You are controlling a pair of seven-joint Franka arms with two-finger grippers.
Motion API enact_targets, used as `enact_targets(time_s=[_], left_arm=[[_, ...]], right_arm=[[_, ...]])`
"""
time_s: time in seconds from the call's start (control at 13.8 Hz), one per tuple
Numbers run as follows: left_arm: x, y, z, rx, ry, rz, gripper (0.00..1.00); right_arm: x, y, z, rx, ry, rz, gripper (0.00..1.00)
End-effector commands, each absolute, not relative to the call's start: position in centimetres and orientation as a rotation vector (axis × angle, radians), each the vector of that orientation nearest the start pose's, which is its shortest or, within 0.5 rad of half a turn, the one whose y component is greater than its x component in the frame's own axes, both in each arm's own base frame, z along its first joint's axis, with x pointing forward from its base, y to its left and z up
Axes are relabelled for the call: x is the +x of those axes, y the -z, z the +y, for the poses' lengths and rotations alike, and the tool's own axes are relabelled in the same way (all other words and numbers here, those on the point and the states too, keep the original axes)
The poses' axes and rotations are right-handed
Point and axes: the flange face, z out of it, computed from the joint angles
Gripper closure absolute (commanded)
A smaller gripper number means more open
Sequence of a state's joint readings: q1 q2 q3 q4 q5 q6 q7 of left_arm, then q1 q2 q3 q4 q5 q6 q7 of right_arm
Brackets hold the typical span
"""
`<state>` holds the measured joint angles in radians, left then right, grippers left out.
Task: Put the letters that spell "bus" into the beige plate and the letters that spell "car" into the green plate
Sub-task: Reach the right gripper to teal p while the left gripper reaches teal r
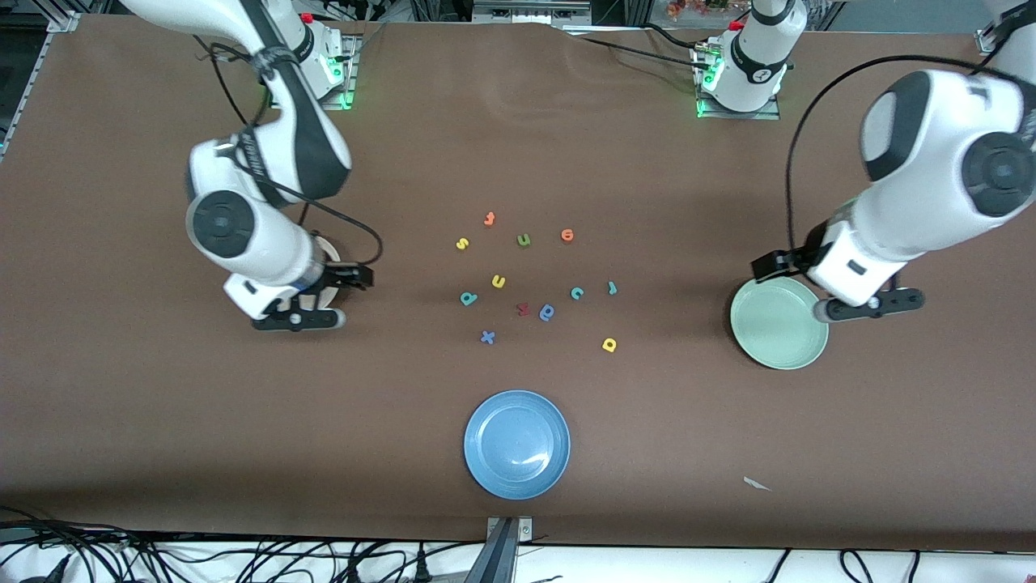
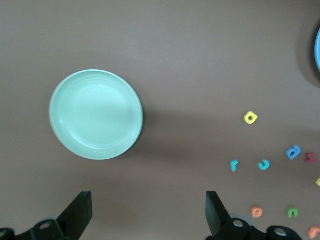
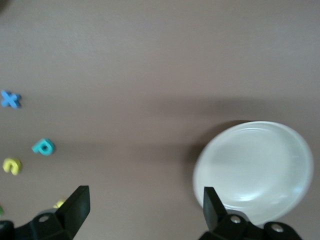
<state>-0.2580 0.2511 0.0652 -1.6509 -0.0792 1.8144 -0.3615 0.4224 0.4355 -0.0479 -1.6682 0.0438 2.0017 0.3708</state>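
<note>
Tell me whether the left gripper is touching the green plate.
Apart. The left wrist view shows the left gripper open, with bare brown table between its fingertips and the green plate.

First plate [image 1: 773,332] lies on the table [image 1: 162,405] at the left arm's end. Second plate [image 3: 252,170] lies at the right arm's end. The loose letters [image 1: 547,312] lie between the two plates, at mid-table. Within the group:

- s [image 1: 462,243] lies farther from the front camera than b [image 1: 469,299].
- c [image 1: 577,293] lies just beside r [image 1: 612,287].
- x [image 1: 487,337] and a [image 1: 609,346] lie nearest the camera.

Third plate [image 1: 516,444] lies nearer the camera than the group. Left gripper [image 1: 870,306] hangs over the first plate's rim. Right gripper [image 1: 295,318] hangs beside the second plate.
</note>
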Motion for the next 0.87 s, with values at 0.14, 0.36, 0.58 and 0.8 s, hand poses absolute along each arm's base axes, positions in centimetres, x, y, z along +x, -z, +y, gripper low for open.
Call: enact_targets(time_s=[0.14, 0.36, 0.58, 0.8], left_arm=[[58.4, -38.2, -18.9, -3.16, -0.045, -0.448, 0.0], [56.9, -34.1, -21.6, -3.14, -0.08, -0.48, 0.0], [56.3, -28.4, -25.9, -3.137, -0.08, -0.548, 0.0], [55.8, -23.5, -28.7, -3.158, -0.056, -0.579, 0.0]], right_arm=[[60.2, -28.1, 31.6, -3.109, -0.052, 0.415, 0.0], [59.3, -24.0, 35.0, -3.011, 0.016, 0.784, 0.01], [58.6, -22.0, 38.0, -2.863, 0.032, 1.172, 0.01], [57.5, -20.5, 39.5, -2.755, 0.016, 1.441, 0.01]])
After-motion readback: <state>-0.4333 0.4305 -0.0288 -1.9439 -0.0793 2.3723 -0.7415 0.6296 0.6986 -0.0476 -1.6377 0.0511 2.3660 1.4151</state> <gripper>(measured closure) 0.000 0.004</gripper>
